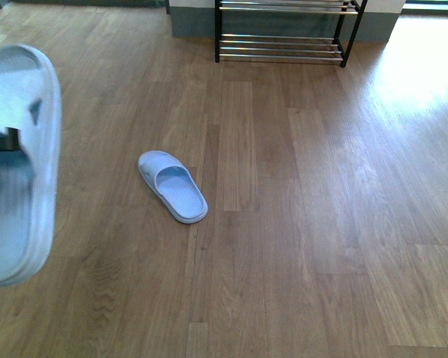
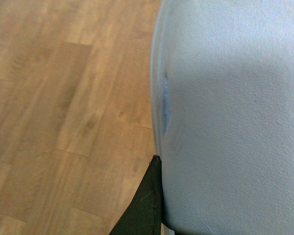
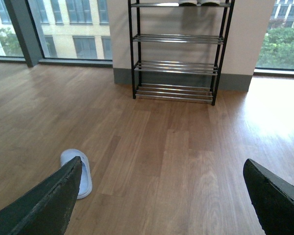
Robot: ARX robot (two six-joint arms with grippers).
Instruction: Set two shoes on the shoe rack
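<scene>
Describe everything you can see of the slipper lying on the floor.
The slipper is a pale blue one-piece slide, looking like moulded foam, with a broad strap and a textured footbed. It lies sole down on the wooden floor, heel end nearer the robot. Nothing else touches it; the shoe rack stands far beyond it.

Front and right wrist views both face the shoe rack (image 1: 280, 52) and the slipper (image 1: 172, 185) on the floor.
</scene>
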